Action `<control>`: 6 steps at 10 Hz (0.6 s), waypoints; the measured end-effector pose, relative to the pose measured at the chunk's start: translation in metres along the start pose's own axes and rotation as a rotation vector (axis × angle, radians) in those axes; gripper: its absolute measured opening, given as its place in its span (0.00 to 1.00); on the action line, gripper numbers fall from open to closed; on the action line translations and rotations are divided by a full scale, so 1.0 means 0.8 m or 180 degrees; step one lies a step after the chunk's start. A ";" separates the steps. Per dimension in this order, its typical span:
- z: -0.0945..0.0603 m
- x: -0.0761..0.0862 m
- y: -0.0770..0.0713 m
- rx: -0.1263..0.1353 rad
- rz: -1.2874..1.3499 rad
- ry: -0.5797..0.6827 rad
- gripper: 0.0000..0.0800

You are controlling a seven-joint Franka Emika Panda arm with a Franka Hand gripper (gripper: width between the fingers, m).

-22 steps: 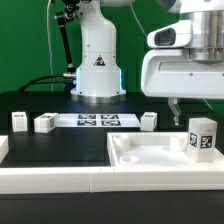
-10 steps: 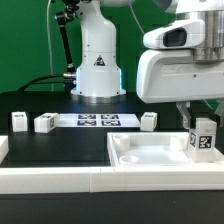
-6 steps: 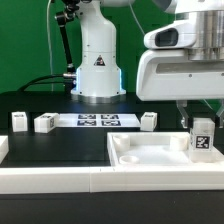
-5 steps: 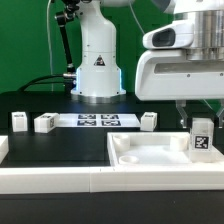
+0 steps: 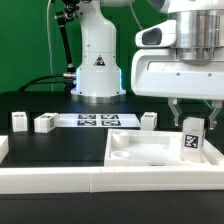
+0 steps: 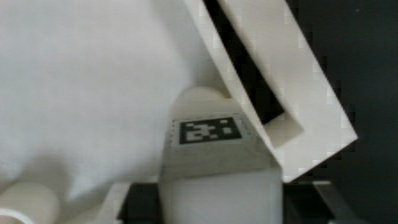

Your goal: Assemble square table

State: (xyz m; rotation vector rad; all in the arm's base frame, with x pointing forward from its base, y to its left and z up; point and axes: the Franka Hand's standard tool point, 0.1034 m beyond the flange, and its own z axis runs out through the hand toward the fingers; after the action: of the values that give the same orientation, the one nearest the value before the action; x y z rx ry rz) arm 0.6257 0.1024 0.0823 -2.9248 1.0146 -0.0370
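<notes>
We find the square top (image 5: 150,155) on the desk (image 5: 60,150), toward the exterior view's right, the fourth leg (image 5: 192,141) over its right end. Behind it lies the marker board (image 5: 95,120), a leg (image 5: 148,120) just right of it, two more legs (image 5: 44,123) left.

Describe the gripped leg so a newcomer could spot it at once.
Find the tray top at the front; go to its end on the exterior view's right. The gripper hangs there with the leg upright between its fingers. It alone is at the tray; the other three legs sit back beside the marker board.
</notes>
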 end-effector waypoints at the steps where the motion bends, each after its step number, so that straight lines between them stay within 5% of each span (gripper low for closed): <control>1: 0.000 0.002 0.003 -0.0024 0.0101 0.0010 0.37; 3: 0.000 0.003 0.004 -0.0028 0.0093 0.0014 0.38; 4: 0.000 0.002 0.003 -0.0025 0.0084 0.0015 0.65; 6: -0.018 -0.006 0.001 0.0016 -0.0058 0.0017 0.80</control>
State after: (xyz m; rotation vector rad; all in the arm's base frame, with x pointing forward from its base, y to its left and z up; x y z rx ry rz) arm 0.6207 0.1046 0.0969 -2.9311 0.9872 -0.0480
